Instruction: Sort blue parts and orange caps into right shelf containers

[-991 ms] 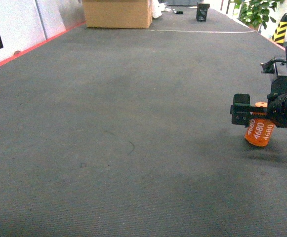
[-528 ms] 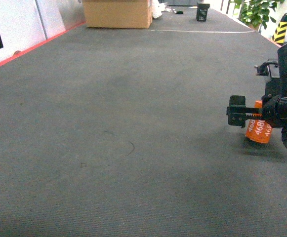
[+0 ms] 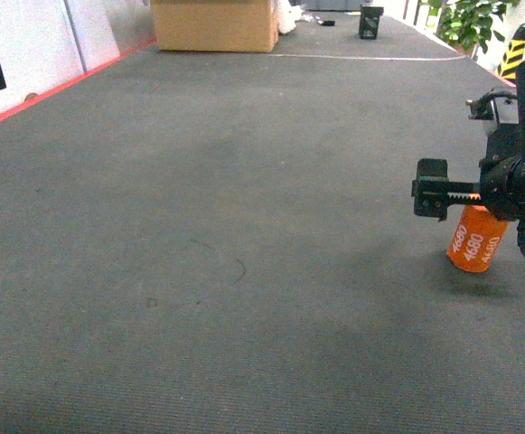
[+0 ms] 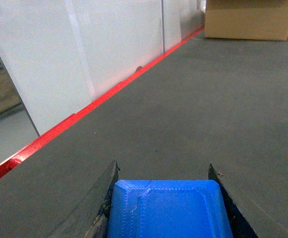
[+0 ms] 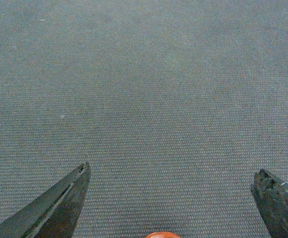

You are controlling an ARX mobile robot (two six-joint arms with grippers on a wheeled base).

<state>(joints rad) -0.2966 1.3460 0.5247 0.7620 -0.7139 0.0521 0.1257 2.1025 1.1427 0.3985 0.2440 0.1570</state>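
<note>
Orange cap [image 3: 477,239], marked "4680", stands upright on the grey carpet [image 3: 244,226] near its right edge, directly under the right gripper [image 5: 171,198], whose jaws stand wide apart with only the cap's top rim [image 5: 162,234] showing between them. The left gripper [image 4: 163,198] is clamped on a blue part [image 4: 169,208], held near the carpet's red-lined left edge. Risks, as judged: the upright cap could topple or roll if a descending finger clips its rim, and neither shelf nor containers are in view, so both pieces face a long carry in which a loose grip would drop them.
</note>
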